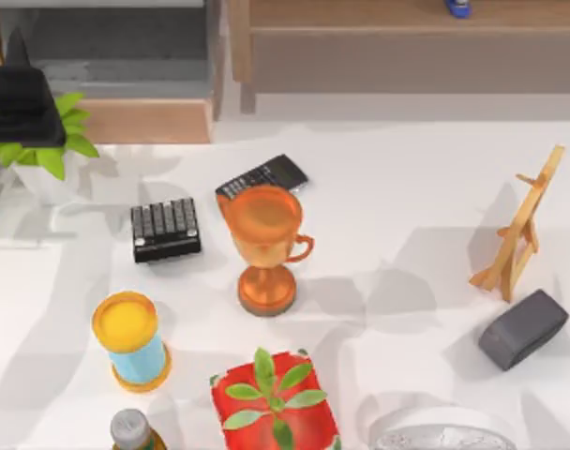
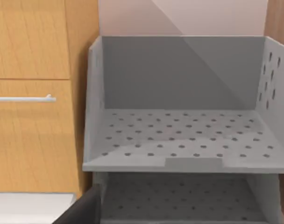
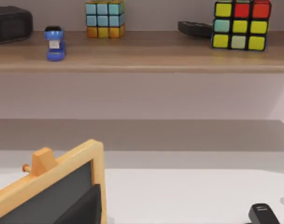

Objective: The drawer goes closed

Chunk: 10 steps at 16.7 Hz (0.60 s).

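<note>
A two-tier tray rack stands at the far left corner of the top view, its grey walls and floor open to the camera and a light-tan panel under it facing the table. The left arm (image 1: 18,98) hangs just beside that panel, at its left end, above a potted plant (image 1: 46,155); whether its fingers are spread or pressed together I cannot tell. From the left wrist, the rack's upper tray lies straight ahead and close, its dotted grey floor bare, with a second grey tray under it and a wooden cabinet front with a slim metal handle (image 2: 25,98) to one side.

Ahead of the right wrist a small chalkboard easel (image 3: 53,186) stands near, and beyond it a long wooden shelf (image 3: 142,58) carries a blue stapler (image 3: 54,43), two colour cubes (image 3: 104,18) and a dark clock-like box (image 3: 11,24). How the right gripper's fingers stand cannot be told either.

The table (image 1: 407,187) is white and matte, with soft shadows. On it sit a black keypad (image 1: 166,229), a calculator (image 1: 262,176), an orange trophy cup (image 1: 266,246), a yellow-capped blue can (image 1: 130,339), a red planter (image 1: 274,403) and a grey block (image 1: 523,328). No writing on any of them can be read. The back wall is pale pink.
</note>
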Motion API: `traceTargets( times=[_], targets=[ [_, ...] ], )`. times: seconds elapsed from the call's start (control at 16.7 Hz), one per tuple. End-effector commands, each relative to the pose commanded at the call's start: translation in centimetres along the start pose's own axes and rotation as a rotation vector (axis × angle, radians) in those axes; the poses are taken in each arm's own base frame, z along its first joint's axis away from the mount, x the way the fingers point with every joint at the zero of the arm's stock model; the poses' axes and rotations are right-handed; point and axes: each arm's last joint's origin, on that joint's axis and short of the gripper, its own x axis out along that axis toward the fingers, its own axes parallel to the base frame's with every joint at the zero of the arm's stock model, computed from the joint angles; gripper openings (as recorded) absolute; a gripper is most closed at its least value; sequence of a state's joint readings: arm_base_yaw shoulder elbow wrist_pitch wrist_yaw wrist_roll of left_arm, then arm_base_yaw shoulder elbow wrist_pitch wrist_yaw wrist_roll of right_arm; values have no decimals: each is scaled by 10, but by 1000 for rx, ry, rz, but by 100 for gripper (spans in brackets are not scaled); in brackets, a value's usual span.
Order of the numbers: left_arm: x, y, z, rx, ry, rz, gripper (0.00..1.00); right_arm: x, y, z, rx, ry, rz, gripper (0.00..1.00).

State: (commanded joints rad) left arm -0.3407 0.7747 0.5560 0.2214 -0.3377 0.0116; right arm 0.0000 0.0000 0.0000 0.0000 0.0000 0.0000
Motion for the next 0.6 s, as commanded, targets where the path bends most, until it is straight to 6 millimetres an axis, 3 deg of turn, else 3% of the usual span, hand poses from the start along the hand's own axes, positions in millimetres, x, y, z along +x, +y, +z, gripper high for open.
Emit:
traceTargets(
  times=[0.3,0.6],
  targets=[
    [14,12,-8,94,-8,29,100,0,0,0,0,0,0,100],
    [45,56,-37,373,-2,93,100,0,0,0,0,0,0,100]
  ],
)
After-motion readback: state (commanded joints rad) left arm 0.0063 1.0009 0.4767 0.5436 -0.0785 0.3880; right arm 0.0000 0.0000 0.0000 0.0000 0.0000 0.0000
